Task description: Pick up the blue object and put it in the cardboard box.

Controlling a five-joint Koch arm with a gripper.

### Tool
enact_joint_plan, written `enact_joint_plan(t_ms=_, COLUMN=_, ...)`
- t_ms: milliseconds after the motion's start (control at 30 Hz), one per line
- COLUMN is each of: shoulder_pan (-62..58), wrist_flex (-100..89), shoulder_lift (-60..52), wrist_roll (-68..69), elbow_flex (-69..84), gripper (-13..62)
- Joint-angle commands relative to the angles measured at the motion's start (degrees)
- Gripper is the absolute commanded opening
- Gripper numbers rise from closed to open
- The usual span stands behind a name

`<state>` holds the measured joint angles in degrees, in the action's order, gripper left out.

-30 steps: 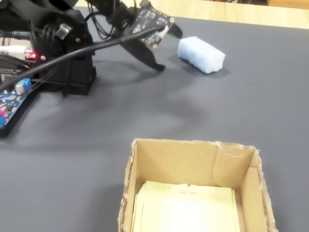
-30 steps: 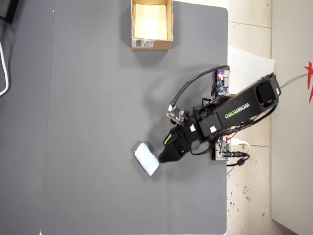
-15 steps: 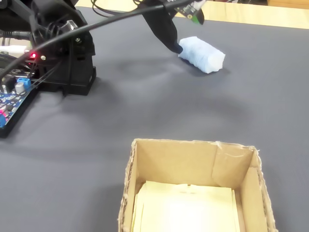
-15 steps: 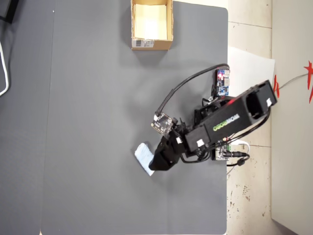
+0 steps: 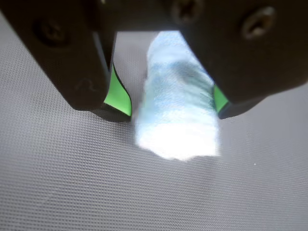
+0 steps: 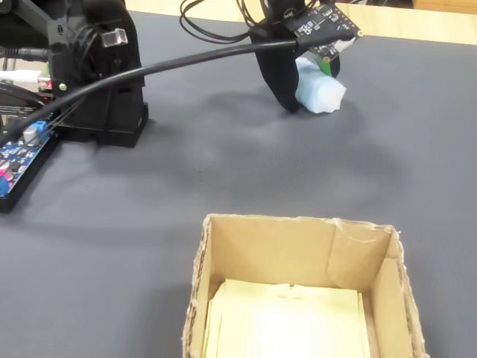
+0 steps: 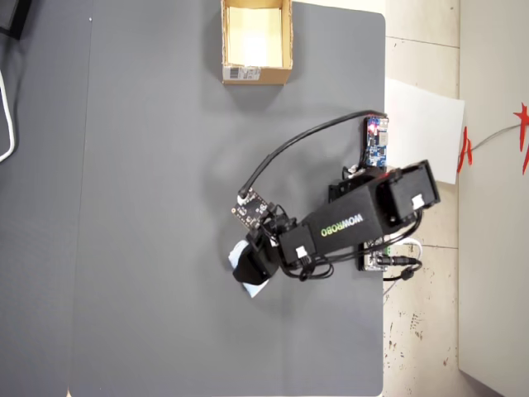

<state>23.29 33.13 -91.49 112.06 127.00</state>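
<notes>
1. Pale blue, almost white, the blue object [image 5: 178, 103] lies on the grey mat [image 5: 72, 183] between the two jaws of the gripper [image 5: 172, 108], its long axis running straight out from the wrist camera, along the jaws and not across them.
2. In the wrist view the jaws stand apart: the right green pad [image 5: 220, 97] looks to be touching the block's side, while a strip of mat shows between the block and the left green pad [image 5: 117, 91]. The gripper is spread, not yet clamped.
3. My judgement: the closing squeeze falls across the block's short width, so the jaws need only come together.
4. In the overhead view the cardboard box [image 7: 256, 74] sits well apart from the block, at the top edge of the mat; the fixed view shows its top unobstructed.
</notes>
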Motion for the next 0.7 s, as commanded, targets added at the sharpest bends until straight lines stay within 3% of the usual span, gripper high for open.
enact_joint_plan(t_ms=0, shoulder_pan=0.1, wrist_flex=-0.6, shoulder_lift=-0.1, wrist_roll=3.3, elbow_flex=-2.6, gripper=25.3)
enact_joint_plan(t_ms=167, shoulder_pan=-0.1, wrist_flex=-5.1, shoulder_lift=-0.8, wrist_roll=3.0, elbow_flex=0.0, gripper=11.9)
enact_joint_plan(t_ms=400, shoulder_pan=-2.1, wrist_flex=-16.6, shoulder_lift=-8.2, wrist_roll=1.5, elbow_flex=4.9, gripper=11.3)
enact_joint_plan(t_ms=667, shoulder_pan=-8.9, wrist_flex=-35.8, shoulder_lift=-18.8, wrist_roll=-10.1, elbow_flex=14.7, gripper=11.2)
